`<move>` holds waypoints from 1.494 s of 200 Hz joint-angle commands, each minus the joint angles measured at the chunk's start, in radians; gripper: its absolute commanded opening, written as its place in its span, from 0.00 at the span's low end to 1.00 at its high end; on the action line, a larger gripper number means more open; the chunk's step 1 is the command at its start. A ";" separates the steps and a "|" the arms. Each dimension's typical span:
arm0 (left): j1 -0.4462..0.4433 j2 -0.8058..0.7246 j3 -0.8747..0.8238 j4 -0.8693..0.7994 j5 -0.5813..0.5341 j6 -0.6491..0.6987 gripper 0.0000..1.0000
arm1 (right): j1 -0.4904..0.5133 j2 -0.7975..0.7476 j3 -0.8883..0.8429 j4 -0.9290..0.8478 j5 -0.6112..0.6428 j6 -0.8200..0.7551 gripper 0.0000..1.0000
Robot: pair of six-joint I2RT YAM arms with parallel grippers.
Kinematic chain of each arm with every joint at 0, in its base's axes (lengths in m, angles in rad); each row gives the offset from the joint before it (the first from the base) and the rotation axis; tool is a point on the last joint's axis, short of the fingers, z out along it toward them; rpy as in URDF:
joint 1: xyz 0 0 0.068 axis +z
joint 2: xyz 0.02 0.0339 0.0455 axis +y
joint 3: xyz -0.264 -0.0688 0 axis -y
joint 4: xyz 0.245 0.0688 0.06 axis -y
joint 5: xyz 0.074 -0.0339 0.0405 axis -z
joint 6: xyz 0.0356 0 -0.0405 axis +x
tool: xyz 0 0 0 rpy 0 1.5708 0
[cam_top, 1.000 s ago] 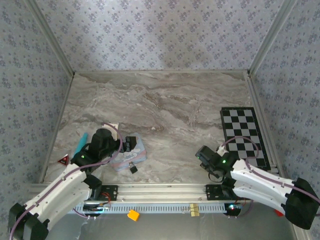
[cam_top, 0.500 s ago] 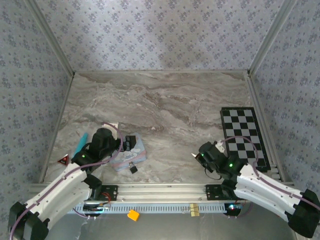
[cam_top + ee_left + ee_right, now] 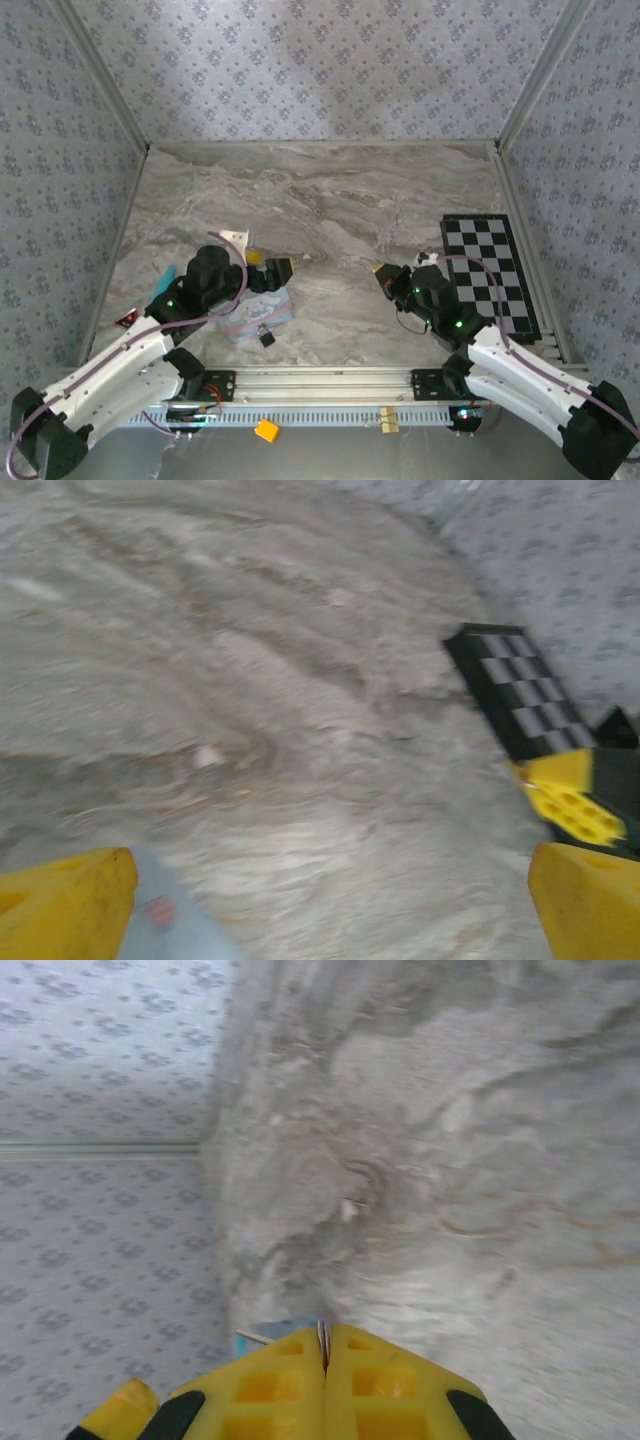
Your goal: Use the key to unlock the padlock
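The padlock (image 3: pixel 267 338) is a tiny black lock with a pale loop. It lies at the near edge of a light-blue printed case (image 3: pixel 262 312), left of centre. My left gripper (image 3: pixel 269 263) hovers just beyond the case, open with nothing between its yellow fingers (image 3: pixel 62 904). A corner of the case (image 3: pixel 175 932) shows beside that finger. My right gripper (image 3: pixel 383 275) is over the table's middle, right of the case and pointing toward it. It is shut, with the thin metal key (image 3: pixel 323 1341) pinched edge-on between its fingertips. The case (image 3: pixel 278 1326) peeks out beyond them.
A black-and-white checkerboard (image 3: pixel 488 272) lies at the right edge. A cyan stick (image 3: pixel 163 285) and a red triangle (image 3: pixel 128 320) sit by the left wall. An orange block (image 3: pixel 266 430) rests on the front rail.
My right gripper has moved away from the front edge, farther onto the table and leftward, closing fully. My left gripper has lifted off the case toward the back.
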 commanded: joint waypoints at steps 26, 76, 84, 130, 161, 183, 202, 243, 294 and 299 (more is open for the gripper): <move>-0.098 0.115 0.055 0.244 0.107 -0.097 0.99 | -0.016 0.141 0.028 0.356 -0.103 0.057 0.00; -0.131 0.237 0.094 0.388 0.126 -0.150 0.84 | 0.048 0.338 0.061 0.619 -0.145 0.124 0.00; -0.131 0.252 0.097 0.392 0.124 -0.149 0.79 | 0.057 0.364 0.070 0.652 -0.156 0.124 0.00; -0.132 0.302 0.101 0.397 0.104 -0.156 0.63 | 0.084 0.431 0.088 0.722 -0.191 0.140 0.00; -0.134 0.310 0.098 0.386 0.094 -0.158 0.57 | 0.098 0.416 0.087 0.712 -0.191 0.131 0.00; -0.136 0.312 0.095 0.391 0.094 -0.154 0.52 | 0.119 0.402 0.090 0.682 -0.181 0.117 0.00; -0.135 0.320 0.102 0.388 0.100 -0.145 0.46 | 0.125 0.407 0.094 0.679 -0.187 0.117 0.00; -0.135 0.328 0.107 0.382 0.099 -0.138 0.36 | 0.133 0.420 0.102 0.682 -0.192 0.113 0.00; -0.136 0.325 0.108 0.373 0.095 -0.137 0.30 | 0.140 0.442 0.107 0.691 -0.198 0.117 0.00; -0.136 0.325 0.110 0.370 0.096 -0.134 0.29 | 0.142 0.444 0.108 0.693 -0.200 0.118 0.00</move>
